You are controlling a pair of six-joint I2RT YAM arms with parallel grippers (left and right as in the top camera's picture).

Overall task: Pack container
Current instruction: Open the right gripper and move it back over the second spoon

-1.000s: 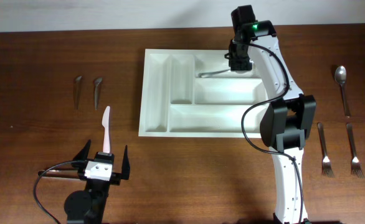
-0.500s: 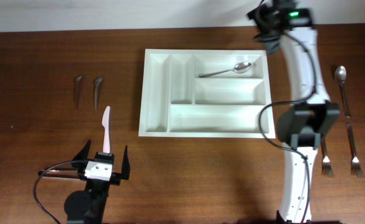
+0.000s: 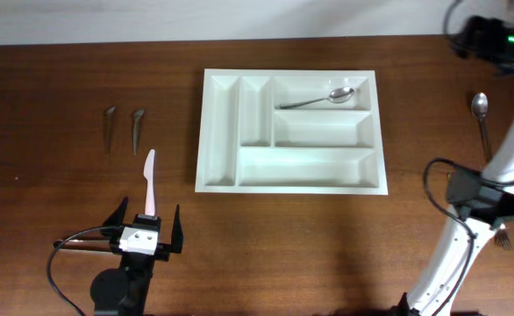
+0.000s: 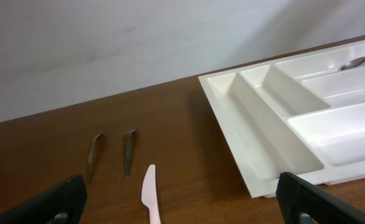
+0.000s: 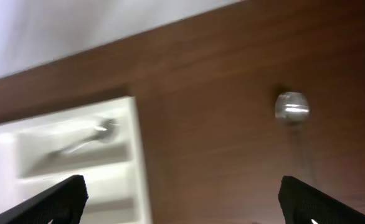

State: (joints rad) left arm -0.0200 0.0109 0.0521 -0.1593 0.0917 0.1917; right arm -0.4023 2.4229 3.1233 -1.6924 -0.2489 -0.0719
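Observation:
The container (image 3: 292, 188) is a white tray with several compartments at the table's middle. A metal spoon (image 3: 323, 98) lies in its back long compartment. My right gripper (image 3: 466, 35) hangs open and empty high over the back right of the table. In the right wrist view, the right gripper (image 5: 181, 193) is above bare wood between the tray's right rim (image 5: 132, 155) and a loose spoon (image 5: 292, 107). My left gripper (image 3: 149, 211) rests open near the front left. A pale pink knife (image 4: 149, 193) lies on the table between its fingers, not gripped.
Two small dark utensils (image 3: 109, 127) (image 3: 138, 127) lie left of the tray. A spoon (image 3: 482, 123) lies at the far right. A fork's tines (image 3: 503, 237) show beside the right arm, which hides the rest of that area.
My right gripper has opened, left the spoon in the tray's back compartment, and swung up and right to the table's back right. The left arm has not moved.

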